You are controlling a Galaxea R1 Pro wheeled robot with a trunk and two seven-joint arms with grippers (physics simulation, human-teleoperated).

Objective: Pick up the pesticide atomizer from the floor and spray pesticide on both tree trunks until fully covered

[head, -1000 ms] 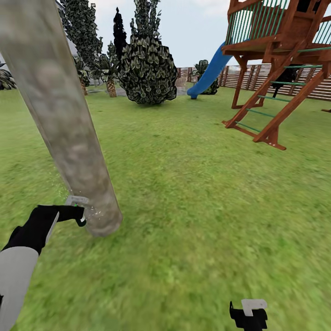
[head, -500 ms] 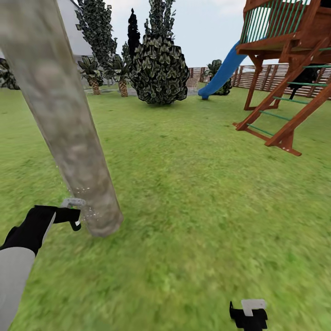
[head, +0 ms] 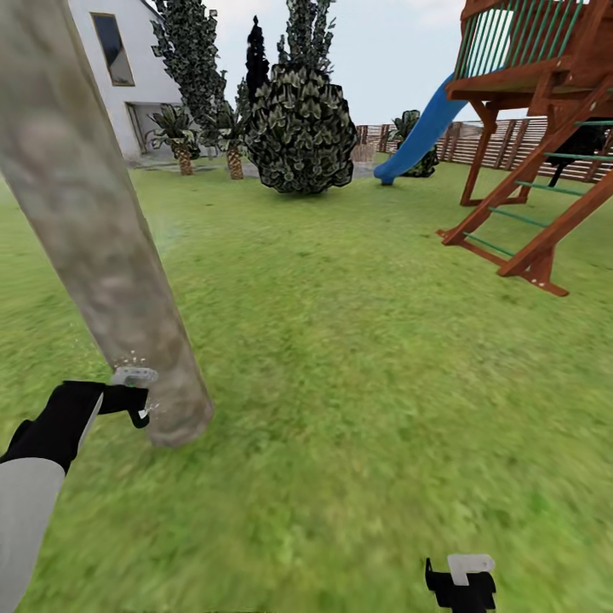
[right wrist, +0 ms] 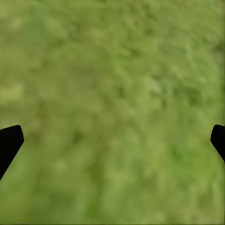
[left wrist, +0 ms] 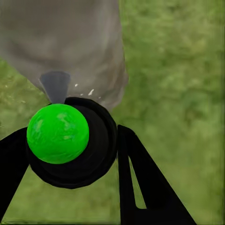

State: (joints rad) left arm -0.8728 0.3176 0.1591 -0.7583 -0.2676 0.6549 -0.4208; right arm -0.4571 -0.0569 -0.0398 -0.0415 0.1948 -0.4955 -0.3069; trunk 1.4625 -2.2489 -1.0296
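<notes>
Green lawn (head: 358,358) forms the working floor, bounded by a brown slatted fence (head: 502,140), a white house (head: 128,77) and a wooden play tower (head: 545,128) with a blue slide (head: 421,128).

**Step in hand (judged): spraying the first trunk.**
- The left claw (head: 128,400) is clamped on the pesticide atomizer (left wrist: 70,143). In the left wrist view the bottle sits between the two black fingers (left wrist: 140,183), its round top showing bright green, its grey nozzle (left wrist: 55,86) aimed at the tree trunk (head: 94,221).
- In the head view the nozzle is just beside the trunk's base, and pale droplets (head: 140,362) show at the bark.
- To do this well: hold the nozzle square to the bark and near it without touching. Work from the base upward, then around the column, since the far side is hidden from the head camera and its coverage cannot be judged.
- Keep the grip firm; a tilt of the bottle would send spray onto the grass.
- The right claw (head: 460,583) hangs low over bare grass, fingers spread wide, holding nothing.

**Count**
- Atomizers: one.
- Thick mottled trunks in view: one.
- Claws: two.
- Short palms (head: 177,136) by the house: at least two.
- Round dark bush (head: 300,132): one.
</notes>
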